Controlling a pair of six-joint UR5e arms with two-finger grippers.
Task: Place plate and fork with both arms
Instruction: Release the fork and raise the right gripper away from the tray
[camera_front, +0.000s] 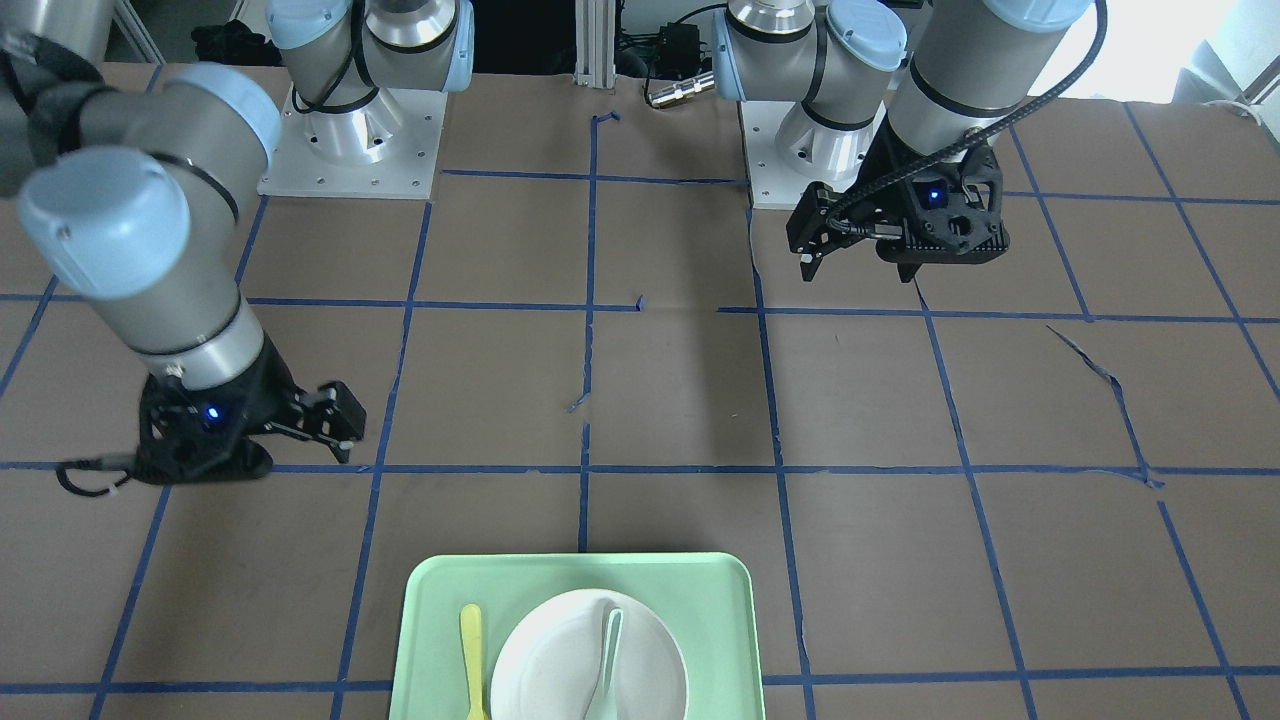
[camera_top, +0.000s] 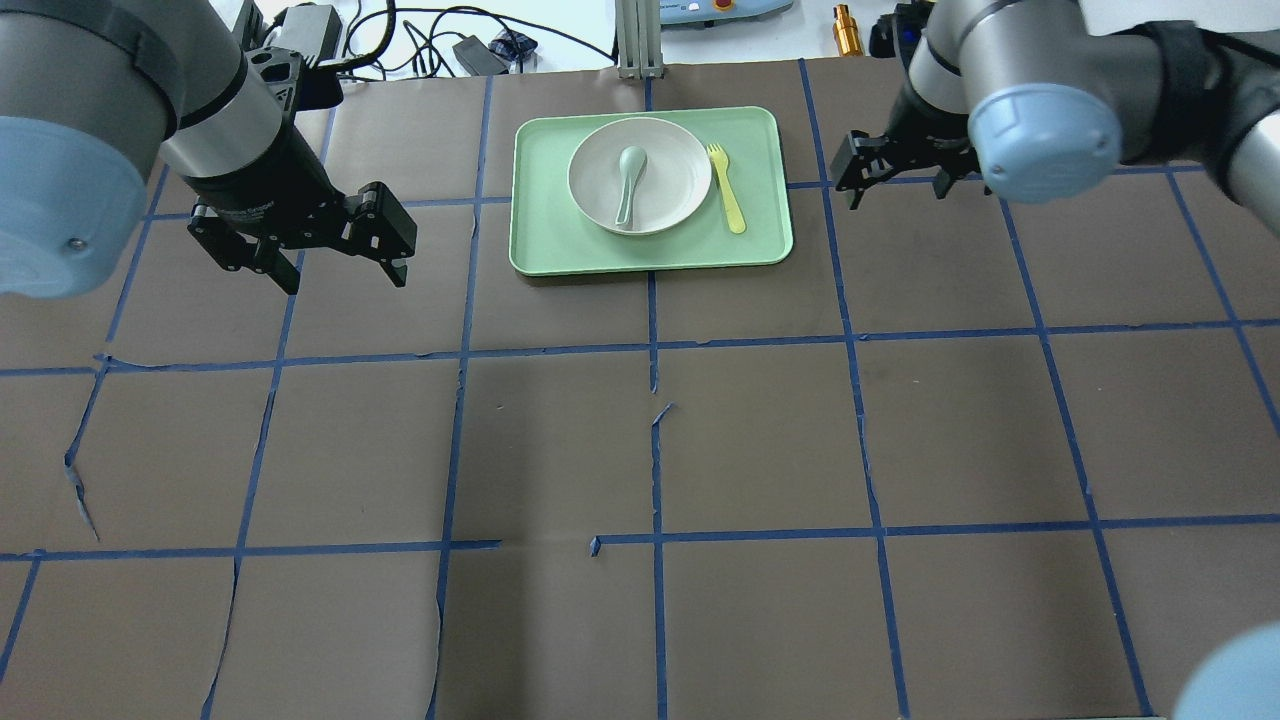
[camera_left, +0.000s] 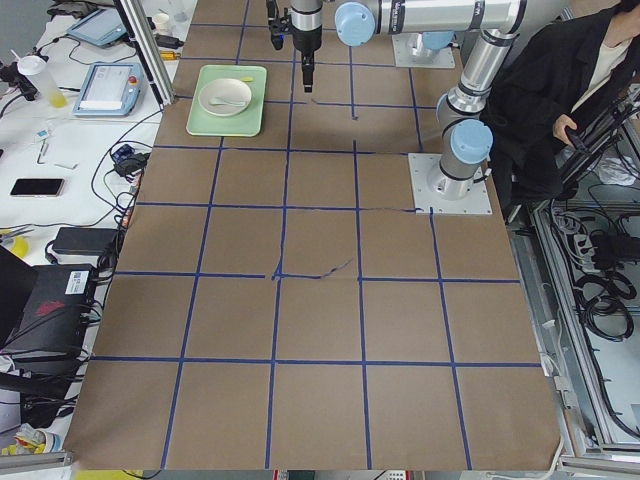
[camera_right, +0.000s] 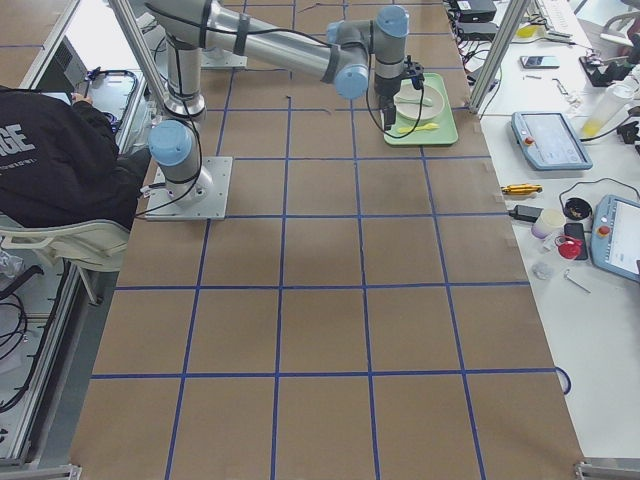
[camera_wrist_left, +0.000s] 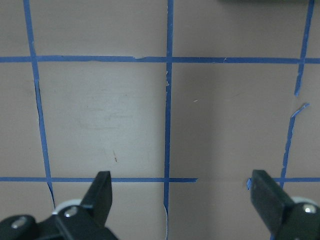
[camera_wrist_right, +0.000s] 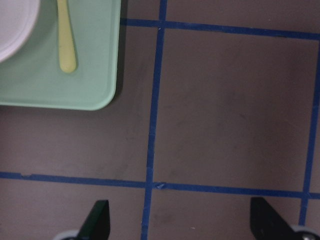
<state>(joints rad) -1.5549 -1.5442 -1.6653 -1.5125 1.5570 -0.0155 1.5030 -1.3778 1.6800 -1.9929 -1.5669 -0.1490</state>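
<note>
The off-white plate (camera_top: 665, 160) sits on a light-green tray (camera_top: 540, 250) at the table's far middle, with a grey-green spoon (camera_top: 628, 185) lying in it. The pale-yellow fork (camera_top: 727, 190) lies on the tray, right of the plate in the overhead view. My left gripper (camera_top: 345, 280) is open and empty, hovering left of the tray. My right gripper (camera_top: 895, 195) is open and empty, just right of the tray. The right wrist view shows the fork (camera_wrist_right: 65, 37), the plate's edge (camera_wrist_right: 15, 25) and a tray corner (camera_wrist_right: 95, 75) ahead of the open fingers (camera_wrist_right: 97, 220).
The brown table is marked with a blue tape grid (camera_top: 655, 345), torn in places. Cables and small devices (camera_top: 470, 45) lie beyond the far edge. A seated person (camera_left: 560, 90) is beside the robot bases. The left wrist view shows only bare table (camera_wrist_left: 110, 115).
</note>
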